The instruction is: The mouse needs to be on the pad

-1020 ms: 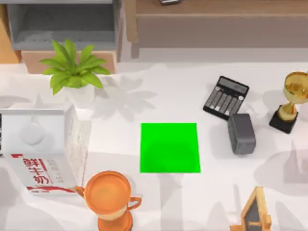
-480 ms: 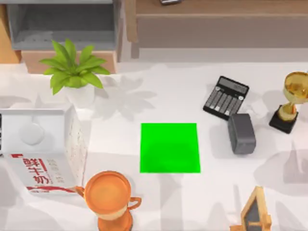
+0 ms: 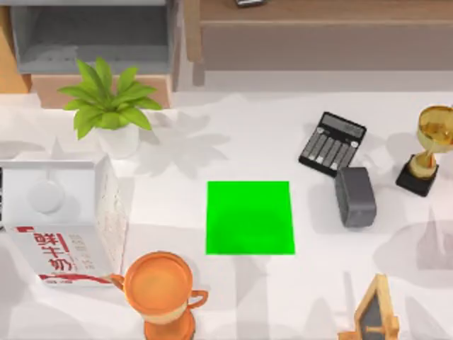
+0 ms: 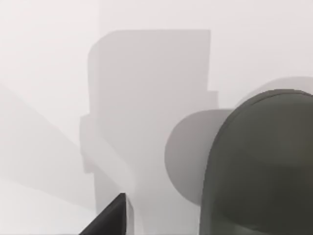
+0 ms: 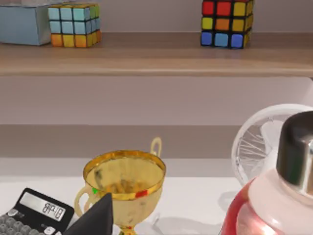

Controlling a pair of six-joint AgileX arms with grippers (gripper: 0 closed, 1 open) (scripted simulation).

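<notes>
- Mouse [image 3: 355, 196]: dark grey block on our worktop [image 3: 248, 142], right of centre, resting flat, its far end just beside the calculator [image 3: 332, 143].
- Pad [image 3: 250, 217]: bright green square, flat at the worktop's middle, bare; the mouse lies apart from it, off its right edge.
- Calculator: black with grey keys, tilted, behind the mouse; it also sits low in the right wrist view beside the gold trophy.
- Gold trophy [image 3: 429, 149]: upright on a dark base at the right edge, near the mouse.
- Plant [image 3: 107, 99]: white pot, far left.
- Milk carton [image 3: 60, 219]: standing at the left edge.
- Orange cup [image 3: 161, 290]: near front, left of the pad.
- Shelf [image 5: 156, 54]: in the right wrist view, carrying two colour cubes [image 5: 74, 24].
- Bottle [image 5: 274, 196]: red, dark cap, close in the right wrist view.
- Our left and right jaws: a dark tip is all we see in each wrist view, so we cannot tell whether they are spread or pressed together.
</notes>
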